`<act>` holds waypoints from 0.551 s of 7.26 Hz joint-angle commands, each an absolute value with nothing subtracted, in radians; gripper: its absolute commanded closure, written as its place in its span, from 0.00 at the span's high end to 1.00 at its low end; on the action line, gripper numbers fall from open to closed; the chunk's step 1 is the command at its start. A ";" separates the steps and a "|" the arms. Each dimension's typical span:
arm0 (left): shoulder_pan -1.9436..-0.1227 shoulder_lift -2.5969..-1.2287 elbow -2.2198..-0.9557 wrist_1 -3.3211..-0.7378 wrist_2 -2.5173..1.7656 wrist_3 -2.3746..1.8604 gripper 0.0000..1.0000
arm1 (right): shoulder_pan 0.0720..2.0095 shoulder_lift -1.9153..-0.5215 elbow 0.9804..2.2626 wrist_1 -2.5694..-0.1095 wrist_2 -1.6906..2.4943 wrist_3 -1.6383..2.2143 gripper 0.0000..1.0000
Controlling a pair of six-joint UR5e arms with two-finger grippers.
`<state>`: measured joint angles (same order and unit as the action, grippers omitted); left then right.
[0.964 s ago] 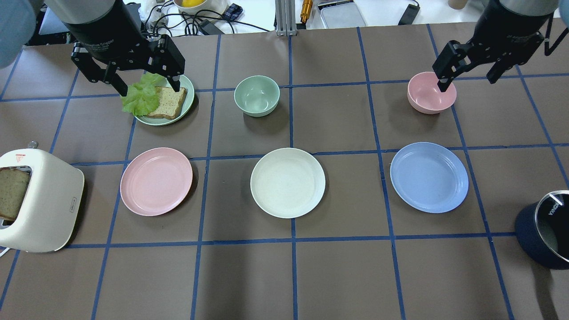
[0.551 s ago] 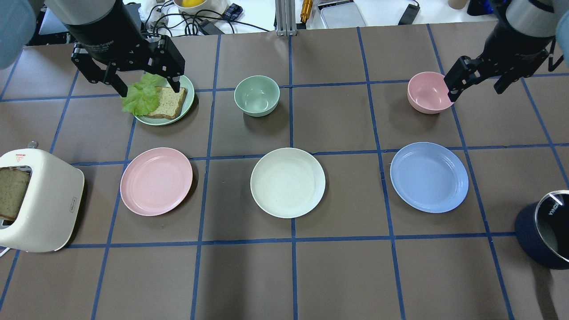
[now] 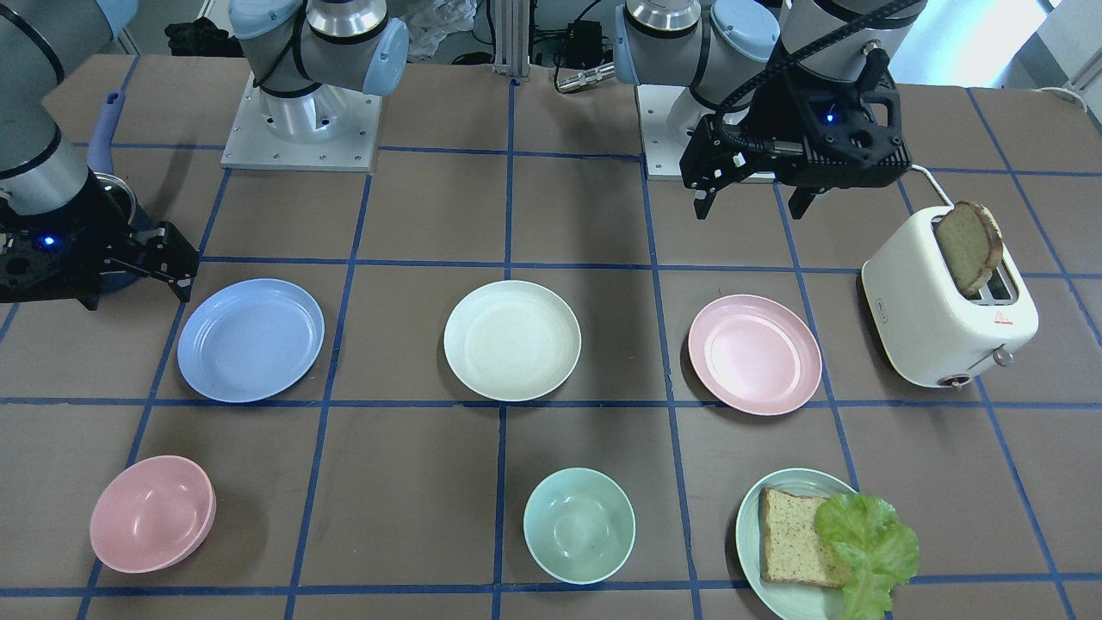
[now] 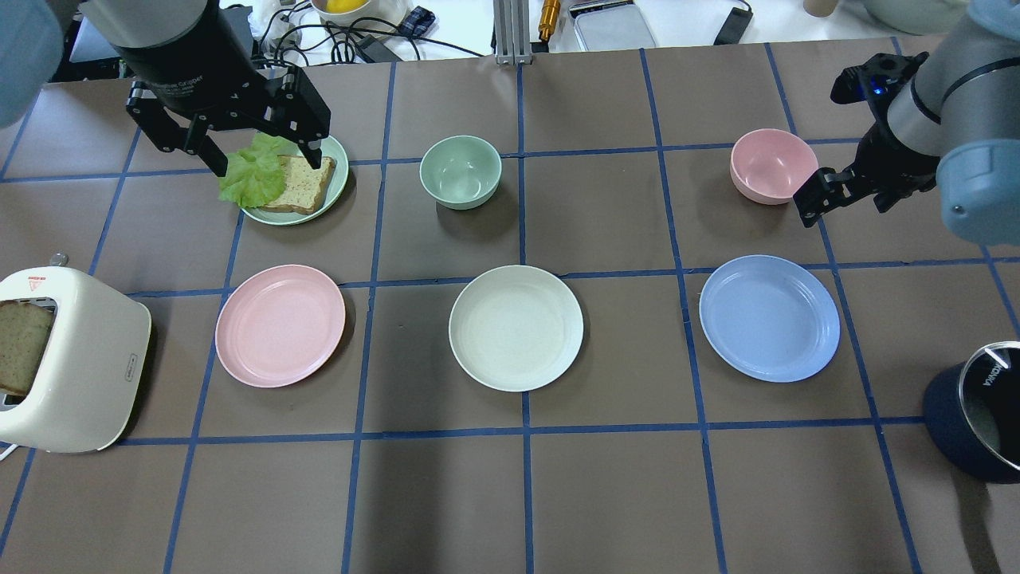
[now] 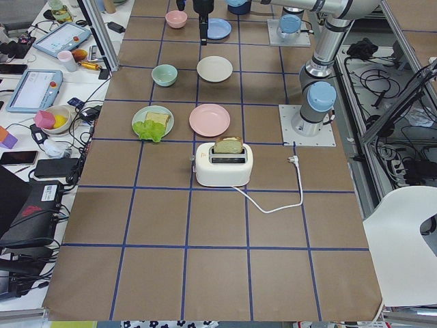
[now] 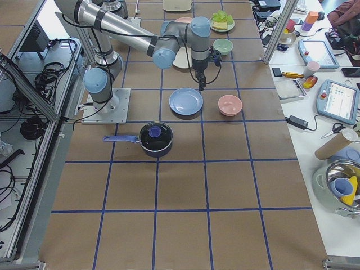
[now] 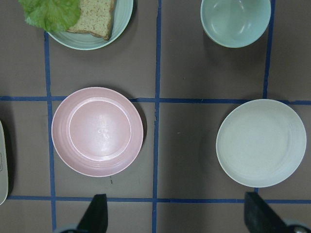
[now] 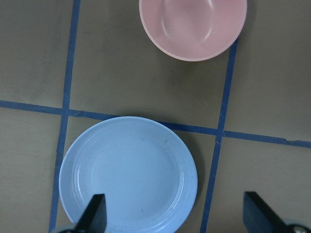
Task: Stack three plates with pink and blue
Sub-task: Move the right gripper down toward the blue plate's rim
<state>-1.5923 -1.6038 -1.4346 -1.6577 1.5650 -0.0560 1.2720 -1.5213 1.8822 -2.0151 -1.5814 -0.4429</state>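
Three plates lie in a row on the brown table: the pink plate (image 4: 280,325), the cream-white plate (image 4: 515,328) and the blue plate (image 4: 769,317), all apart and empty. My left gripper (image 4: 267,159) is open and empty, high over the table, between the pink plate and the cream plate; its wrist view shows the pink plate (image 7: 97,131) and the cream plate (image 7: 261,142). My right gripper (image 4: 843,209) is open and empty above the right edge of the blue plate, which its wrist view shows below it (image 8: 128,173).
A mint plate (image 4: 339,187) with bread and lettuce stands back left. A mint bowl (image 4: 460,171) and a pink bowl (image 4: 769,165) stand behind the row. A cream toaster (image 4: 80,363) with bread is at the left edge, a dark pot (image 4: 976,410) at the right edge.
My right gripper has moved off the pink bowl, to the right and nearer the blue plate, and its arm has swung in. The left gripper has barely moved. The plates have not moved.
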 commanded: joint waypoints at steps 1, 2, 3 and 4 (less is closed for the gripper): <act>-1.588 -1.609 -1.425 -1.657 1.562 -0.055 1.00 | 1.235 -1.459 1.899 -2.054 -1.580 -0.480 1.00; -1.588 -1.611 -1.425 -1.657 1.562 -0.057 1.00 | 1.227 -1.445 1.899 -2.084 -1.580 -0.491 1.00; -1.589 -1.611 -1.425 -1.657 1.562 -0.057 1.00 | 1.226 -1.442 1.899 -2.088 -1.580 -0.494 1.00; -1.591 -1.611 -1.425 -1.657 1.562 -0.057 1.00 | 1.226 -1.433 1.899 -2.089 -1.582 -0.498 1.00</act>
<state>-1.5893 -1.6104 -1.4254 -1.6567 1.5617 -0.0566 1.2278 -1.4439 1.8987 -2.0829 -1.5804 -0.4918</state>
